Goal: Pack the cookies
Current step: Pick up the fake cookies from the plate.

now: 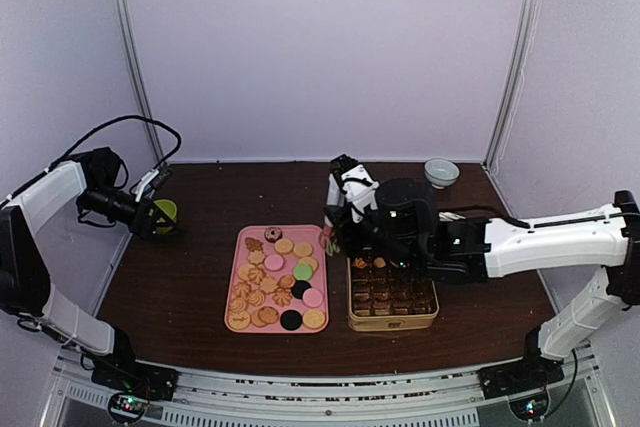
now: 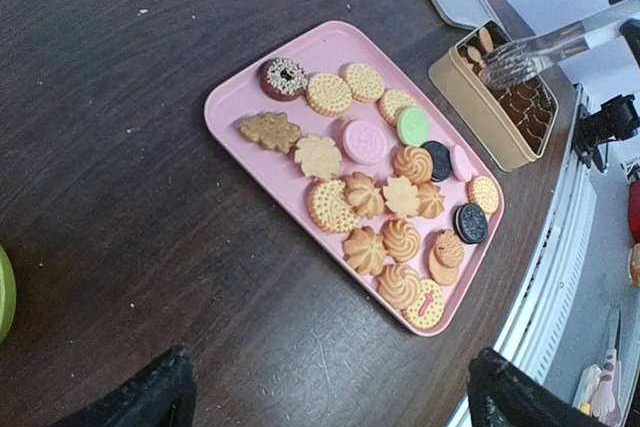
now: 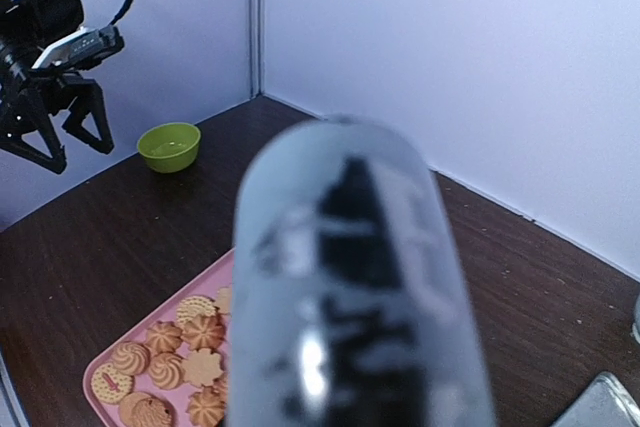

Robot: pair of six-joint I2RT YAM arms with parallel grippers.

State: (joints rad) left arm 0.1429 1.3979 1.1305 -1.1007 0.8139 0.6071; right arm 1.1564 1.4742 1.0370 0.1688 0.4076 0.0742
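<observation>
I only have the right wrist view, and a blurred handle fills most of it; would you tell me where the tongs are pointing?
Observer: The tongs reach over the gold tin, tips above its far end.
Operator: Is anything packed?
Observer: A few cookies lie in its far compartments; the others look empty.
Operator: And the tray?
Observer: The pink tray is crowded, with pink, green and black discs among the tan ones.

White-shelled left arm (image 1: 50,197), black joints, looping black cable (image 1: 120,119), white right arm (image 1: 560,237), bulky black wrist (image 1: 400,212)
</observation>
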